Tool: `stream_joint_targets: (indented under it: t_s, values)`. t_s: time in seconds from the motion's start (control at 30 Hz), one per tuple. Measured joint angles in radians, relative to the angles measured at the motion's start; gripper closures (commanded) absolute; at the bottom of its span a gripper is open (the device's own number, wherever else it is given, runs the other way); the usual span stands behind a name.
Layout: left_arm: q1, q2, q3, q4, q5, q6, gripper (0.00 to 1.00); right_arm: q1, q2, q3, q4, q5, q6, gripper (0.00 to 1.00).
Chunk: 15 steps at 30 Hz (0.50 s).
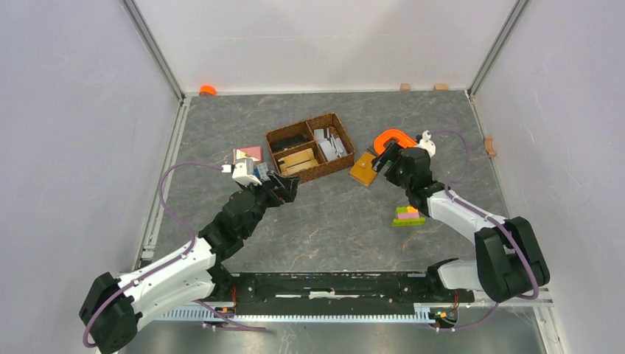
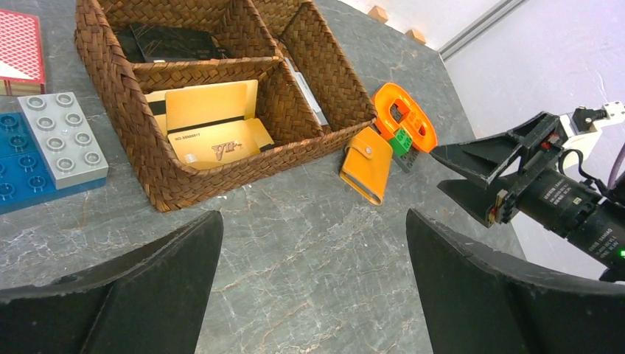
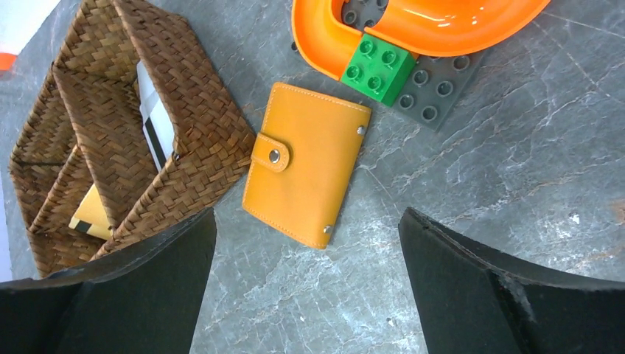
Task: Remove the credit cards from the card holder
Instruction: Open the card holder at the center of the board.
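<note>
A grey marbled counter (image 1: 332, 221) carries a brown wicker basket (image 1: 324, 171) with three compartments, set toward the far middle. Right of it, an orange plastic ring (image 1: 394, 133) rests on a dark grey studded baseplate (image 3: 435, 96), with a green brick (image 3: 377, 68) in the ring's gap. Left of the basket, a grey brick (image 2: 63, 140) lies beside a blue brick (image 2: 18, 173), and a red patterned panel (image 2: 18, 44) lies just beyond them. A small stack of bricks (image 1: 407, 216), green at the bottom, sits nearer on the right. Wooden blocks (image 1: 404, 87) line the far edge, and a small orange object (image 1: 208, 90) sits in the far left corner.
</note>
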<state>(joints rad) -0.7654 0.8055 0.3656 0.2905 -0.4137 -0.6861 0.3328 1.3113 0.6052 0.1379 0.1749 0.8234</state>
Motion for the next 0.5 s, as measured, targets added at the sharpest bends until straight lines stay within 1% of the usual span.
stream_joint_targets:
  t_s: [0.27,0.3,0.37,0.5]
  values:
    - [0.000,0.001,0.000,0.004,0.027,0.000,0.00,-0.031,0.043,0.003,0.036,-0.002,0.021,0.05]
    - [0.000,0.001,0.000,0.004,0.027,0.000,0.00,-0.033,0.051,0.002,0.043,-0.006,0.023,0.06]
    - [0.000,0.000,0.000,0.004,0.029,0.000,0.00,-0.034,0.074,0.002,0.058,-0.016,0.030,0.10]
    - [0.000,0.002,0.000,0.005,0.032,0.000,0.00,-0.034,0.147,0.002,0.099,-0.051,0.053,0.10]
